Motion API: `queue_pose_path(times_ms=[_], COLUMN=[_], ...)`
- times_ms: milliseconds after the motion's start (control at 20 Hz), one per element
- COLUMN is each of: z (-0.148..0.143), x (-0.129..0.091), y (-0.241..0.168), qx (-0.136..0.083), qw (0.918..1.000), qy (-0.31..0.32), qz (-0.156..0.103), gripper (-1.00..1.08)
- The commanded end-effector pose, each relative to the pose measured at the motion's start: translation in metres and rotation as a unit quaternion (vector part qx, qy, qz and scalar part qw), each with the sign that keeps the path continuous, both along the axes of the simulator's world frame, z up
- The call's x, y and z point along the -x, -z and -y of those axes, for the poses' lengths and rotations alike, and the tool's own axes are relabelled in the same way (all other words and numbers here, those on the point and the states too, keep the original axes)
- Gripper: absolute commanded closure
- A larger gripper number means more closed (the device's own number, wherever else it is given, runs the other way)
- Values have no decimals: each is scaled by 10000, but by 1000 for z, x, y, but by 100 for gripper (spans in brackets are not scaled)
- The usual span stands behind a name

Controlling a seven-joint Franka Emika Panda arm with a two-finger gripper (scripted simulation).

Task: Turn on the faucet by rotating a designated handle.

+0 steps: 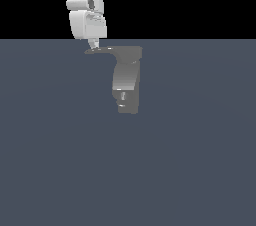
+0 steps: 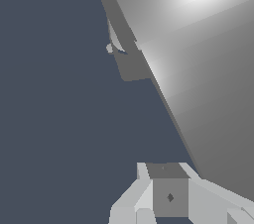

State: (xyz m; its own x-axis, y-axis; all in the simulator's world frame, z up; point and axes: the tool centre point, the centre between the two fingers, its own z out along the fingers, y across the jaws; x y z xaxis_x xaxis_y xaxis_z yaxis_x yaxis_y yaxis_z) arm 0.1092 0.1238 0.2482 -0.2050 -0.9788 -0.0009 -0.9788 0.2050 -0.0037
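Wrist view, nearest first: the gripper (image 2: 168,196) shows as pale blocky fingers (image 2: 134,198) around a darker grey square pad with a small diamond mark. Whether the fingers are apart or together cannot be told from this view. Just beyond them a broad, bright grey surface of the faucet (image 2: 198,69) fills much of the picture, with a strong white glare near one corner. Along its edge runs a darker grey strip, and a small dark blocky piece with a thin pale curve juts from that edge further off; which part of the faucet this is cannot be told. Behind everything lies the flat blue-grey floor (image 2: 54,119).

Exterior view: the floor (image 1: 200,170) spreads across the lower part under a black background. The faucet (image 1: 126,82) stands upright near the middle, with a shiny curved body and a darker blocky base. From its top the handle (image 1: 102,49) sticks out flat toward the exterior view's left, tapering to a point. The white arm (image 1: 86,17) comes down from above, and the gripper (image 1: 93,45) sits right at the handle's tip, on its upper side and apparently touching it. The fingertips here are small and close together, but whether they clamp the handle or merely press against it cannot be told. The faucet body stands to the exterior view's right of the gripper and below it.
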Motion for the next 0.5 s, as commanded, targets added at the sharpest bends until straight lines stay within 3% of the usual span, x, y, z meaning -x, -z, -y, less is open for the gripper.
queue_pose_path(times_ms=[0,450], z=[-2,-9], x=[8,32], y=[0,0], qx=[4,4], qw=[10000,10000], qy=[-6,-6], qz=[-20,-20], gripper=[108,108])
